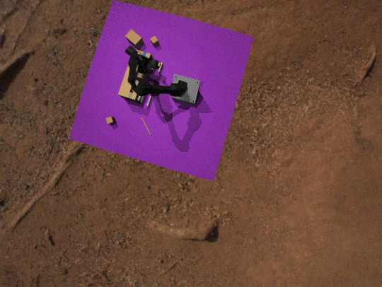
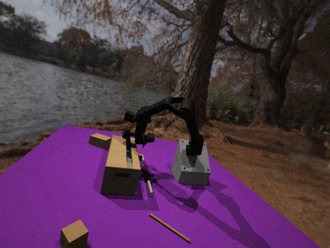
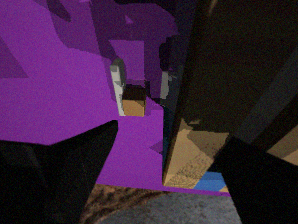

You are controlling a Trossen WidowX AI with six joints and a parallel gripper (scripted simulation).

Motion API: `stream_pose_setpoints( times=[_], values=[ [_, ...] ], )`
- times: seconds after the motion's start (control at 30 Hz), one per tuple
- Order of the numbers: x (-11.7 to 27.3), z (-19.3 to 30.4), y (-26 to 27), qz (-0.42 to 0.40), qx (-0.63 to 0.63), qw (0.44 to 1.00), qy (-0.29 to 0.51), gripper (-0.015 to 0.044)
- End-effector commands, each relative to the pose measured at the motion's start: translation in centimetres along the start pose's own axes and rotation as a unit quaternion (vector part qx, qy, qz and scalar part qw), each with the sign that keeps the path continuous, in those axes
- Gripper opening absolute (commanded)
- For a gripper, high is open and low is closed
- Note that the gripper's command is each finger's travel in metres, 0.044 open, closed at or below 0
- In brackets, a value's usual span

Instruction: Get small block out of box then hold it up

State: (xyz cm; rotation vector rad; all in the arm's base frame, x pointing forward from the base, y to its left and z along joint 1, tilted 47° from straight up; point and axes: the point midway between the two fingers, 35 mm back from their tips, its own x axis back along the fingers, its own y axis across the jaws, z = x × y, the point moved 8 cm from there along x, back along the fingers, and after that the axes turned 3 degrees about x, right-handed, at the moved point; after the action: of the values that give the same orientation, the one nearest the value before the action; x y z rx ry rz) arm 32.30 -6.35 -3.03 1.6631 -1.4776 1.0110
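Note:
The small tan block (image 1: 159, 64) (image 2: 140, 156) (image 3: 134, 106) is outside the box and appears to rest on the table, between the box front and a pale bar; it is partly in shadow. The wooden box (image 1: 124, 85) (image 2: 117, 157) (image 3: 184, 156) stands upright, with a long slot in its top and a blue mark at its far end. Its inside is mostly hidden by the arm and shadow. My gripper (image 1: 146, 65) (image 2: 136, 144) (image 3: 162, 128) is open and empty, above the far half of the box and its front edge. In the wrist view the block shows beyond the left fingertip.
The pale bar (image 1: 160, 67) (image 2: 143, 159) (image 3: 118, 87) stands beside the block. Another pale bar (image 1: 148, 101) (image 2: 149, 188) is by the box's near end. A larger wooden block (image 1: 133, 37) (image 2: 99, 140), a cube (image 1: 110, 120) (image 2: 74, 233) and a thin stick (image 1: 146, 126) (image 2: 169, 228) lie around.

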Motion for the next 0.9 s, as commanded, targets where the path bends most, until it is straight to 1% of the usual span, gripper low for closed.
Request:
stream_pose_setpoints(
  times=[0.0,0.07,0.2,0.23,0.27,0.33,0.37,0.47,0.57,0.67,0.77,0.87],
  values=[
    [3.8,1.2,-0.1,0.013,-0.001,1.000,0.007,0.0400],
    [4.4,1.3,0.0,0.013,-0.001,1.000,0.007,0.0400],
    [4.1,1.6,0.0,0.017,-0.006,1.000,0.006,0.0400],
    [4.1,1.6,0.0,0.018,-0.015,1.000,0.006,0.0374],
    [4.1,1.7,0.1,0.019,-0.041,0.999,0.003,0.0348],
    [4.0,2.1,0.4,0.024,-0.137,0.990,-0.005,0.0295],
    [4.0,2.3,0.6,0.026,-0.190,0.981,-0.011,0.0285],
    [3.9,3.0,1.1,0.030,-0.343,0.938,-0.029,0.0285],
    [3.8,3.6,1.6,0.028,-0.488,0.871,-0.049,0.0285],
    [3.7,4.2,2.2,0.022,-0.619,0.782,-0.070,0.0285],
    [3.6,4.7,2.7,0.011,-0.734,0.673,-0.090,0.0285],
    [3.5,5.2,3.3,-0.006,-0.830,0.547,-0.107,0.0285]
  ],
)
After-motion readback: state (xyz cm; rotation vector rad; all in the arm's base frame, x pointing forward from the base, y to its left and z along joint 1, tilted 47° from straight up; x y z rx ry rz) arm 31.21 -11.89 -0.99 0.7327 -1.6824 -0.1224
